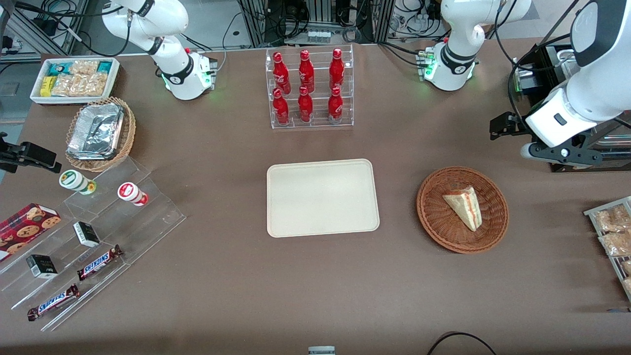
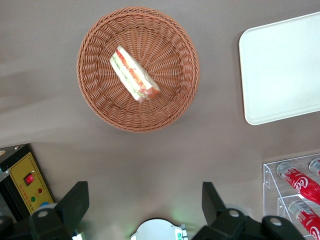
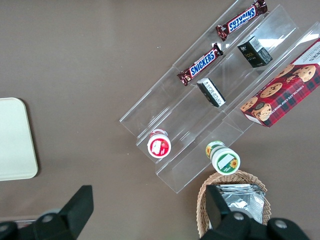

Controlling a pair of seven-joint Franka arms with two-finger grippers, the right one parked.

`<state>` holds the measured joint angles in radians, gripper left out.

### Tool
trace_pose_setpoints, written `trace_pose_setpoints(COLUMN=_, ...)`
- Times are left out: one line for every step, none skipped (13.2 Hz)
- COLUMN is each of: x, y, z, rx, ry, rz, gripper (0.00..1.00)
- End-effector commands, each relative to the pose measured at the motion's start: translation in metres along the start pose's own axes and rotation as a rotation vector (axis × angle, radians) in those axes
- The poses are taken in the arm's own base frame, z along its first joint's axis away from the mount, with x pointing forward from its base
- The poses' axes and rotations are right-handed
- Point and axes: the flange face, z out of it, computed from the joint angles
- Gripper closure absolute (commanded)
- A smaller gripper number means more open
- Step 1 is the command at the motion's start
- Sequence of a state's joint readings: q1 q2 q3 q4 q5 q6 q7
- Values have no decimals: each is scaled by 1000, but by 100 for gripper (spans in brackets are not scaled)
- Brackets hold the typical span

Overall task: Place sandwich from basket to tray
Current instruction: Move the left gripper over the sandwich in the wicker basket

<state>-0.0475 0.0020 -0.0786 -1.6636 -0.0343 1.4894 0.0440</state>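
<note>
Your sandwich [image 2: 134, 74] lies flat inside the basket [image 2: 100, 100], beside the bare tray [image 1: 323, 197]. Your claw [image 2: 145, 205] hangs wide open, holding nothing, high above the worktop [image 1: 236, 286] near the basket. Expect soft, light, slippery wrap; pinch gently across its bread faces.

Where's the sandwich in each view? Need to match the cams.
Front view: the sandwich lies in the basket, toward the working arm's end of the table, beside the tray.
Left wrist view: the sandwich lies in the basket; the gripper hangs open, apart from it.
Right wrist view: not in it.
Shared landmark: the tray, in all three views.
</note>
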Motion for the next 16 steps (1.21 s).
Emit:
trace_pose_setpoints(x=-12, y=-3, z=-12, rx=22, ry=3, rz=8, gripper=0)
trace_pose_setpoints(x=-13, y=-4, z=-10, rx=23, ry=0, rz=2, gripper=0)
trace_pose_setpoints(x=-11, y=-6, z=-3, rx=22, ry=-15, rz=3, gripper=0)
trace_pose_setpoints(x=-9, y=-7, z=2, rx=19, ry=-19, rz=7, gripper=0)
trace_pose_setpoints(x=-4, y=-8, z=12, rx=17, ry=-35, rz=7, gripper=0)
trace_pose_setpoints(x=-1, y=-9, z=26, rx=18, ry=-42, rz=7, gripper=0)
trace_pose_setpoints(x=2, y=-10, z=44, rx=19, ry=-38, rz=6, gripper=0)
trace_pose_setpoints(x=3, y=-10, z=63, rx=21, ry=-32, rz=7, gripper=0)
trace_pose_setpoints(x=5, y=-11, z=80, rx=24, ry=-21, rz=5, gripper=0)
trace_pose_setpoints(x=8, y=-12, z=102, rx=25, ry=-6, rz=3, gripper=0)
trace_pose_setpoints(x=13, y=-13, z=127, rx=26, ry=18, rz=1, gripper=0)
trace_pose_setpoints(x=16, y=-13, z=149, rx=28, ry=49, rz=1, gripper=0)
trace_pose_setpoints(x=17, y=-15, z=168, rx=29, ry=77, rz=0, gripper=0)
trace_pose_setpoints(x=18, y=-16, z=184, rx=30, ry=106, rz=-9, gripper=0)
trace_pose_setpoints(x=21, y=-17, z=202, rx=28, ry=125, rz=-19, gripper=0)
trace_pose_setpoints(x=26, y=-18, z=211, rx=27, ry=134, rz=-41, gripper=0)
